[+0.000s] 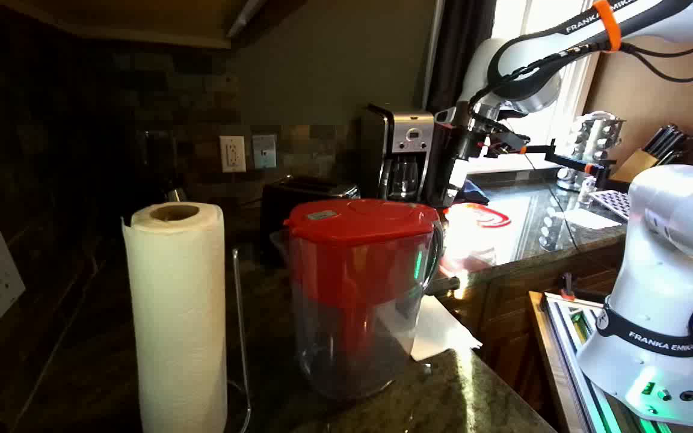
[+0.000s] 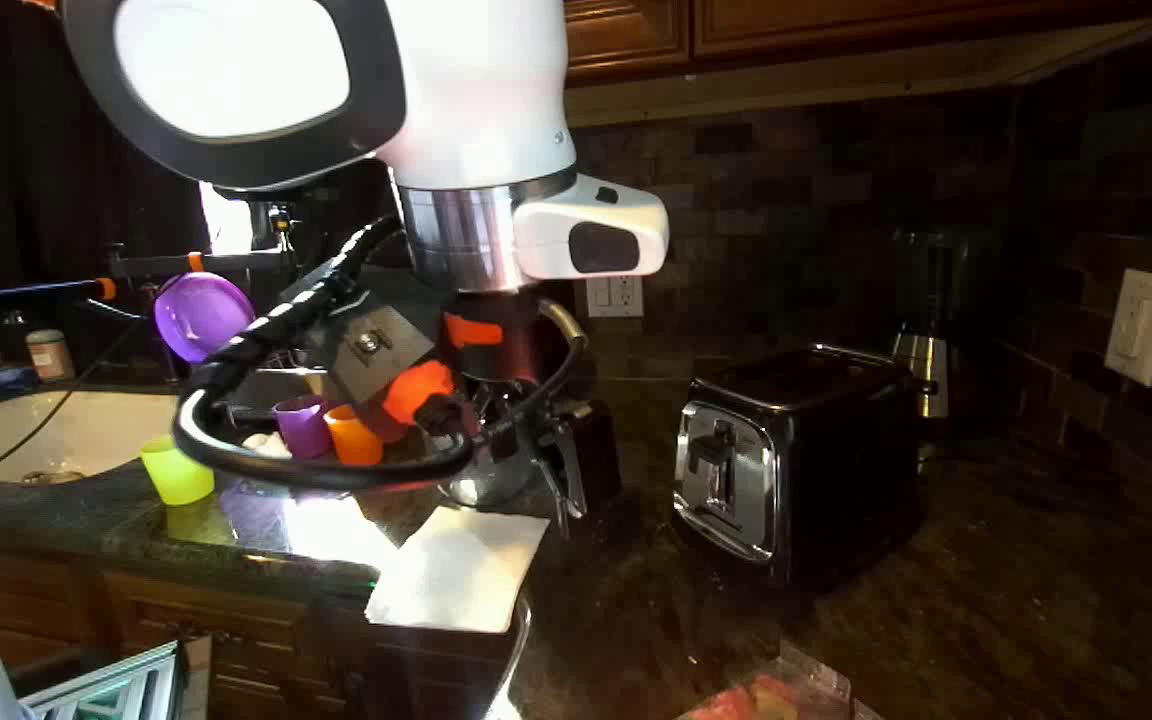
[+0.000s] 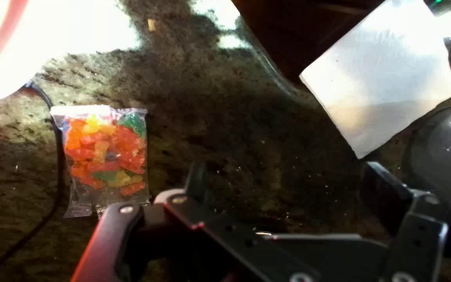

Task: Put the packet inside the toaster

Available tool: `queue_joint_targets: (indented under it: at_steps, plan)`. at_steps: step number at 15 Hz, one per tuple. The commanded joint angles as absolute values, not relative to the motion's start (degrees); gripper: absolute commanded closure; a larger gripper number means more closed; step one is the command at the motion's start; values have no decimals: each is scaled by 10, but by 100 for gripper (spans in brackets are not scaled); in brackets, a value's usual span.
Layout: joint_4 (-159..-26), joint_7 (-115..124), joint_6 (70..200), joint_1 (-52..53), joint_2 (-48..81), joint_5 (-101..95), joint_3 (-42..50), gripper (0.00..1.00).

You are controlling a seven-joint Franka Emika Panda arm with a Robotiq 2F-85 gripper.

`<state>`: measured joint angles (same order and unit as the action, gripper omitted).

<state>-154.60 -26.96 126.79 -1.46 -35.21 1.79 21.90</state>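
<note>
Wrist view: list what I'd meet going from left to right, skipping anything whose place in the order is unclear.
Thin dark cord → packet → white paper sheet. Left out for overlap, among others: the hand, spread wide along the bottom, and the clear vessel at the right edge.

Pitcher (image 1: 355,288) partly hides toaster (image 1: 298,191) in an exterior view; in wrist view my fingers (image 3: 196,184) hide some of packet (image 3: 106,154).

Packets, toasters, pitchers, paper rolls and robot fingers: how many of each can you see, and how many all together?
Packet: 1
Toaster: 1
Pitcher: 1
Paper roll: 1
Robot fingers: 2
Total: 6
</note>
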Motion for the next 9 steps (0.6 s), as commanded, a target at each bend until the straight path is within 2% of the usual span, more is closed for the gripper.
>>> queue_joint_targets:
  at_steps: [1, 7, 9]
  plan:
    - [-1545, -277, 1266, -27, -349, 27, 207, 0]
    - [-1545, -277, 1266, -27, -349, 27, 207, 0]
    - [-1543, -233, 1319, -43, -331, 26, 195, 0]
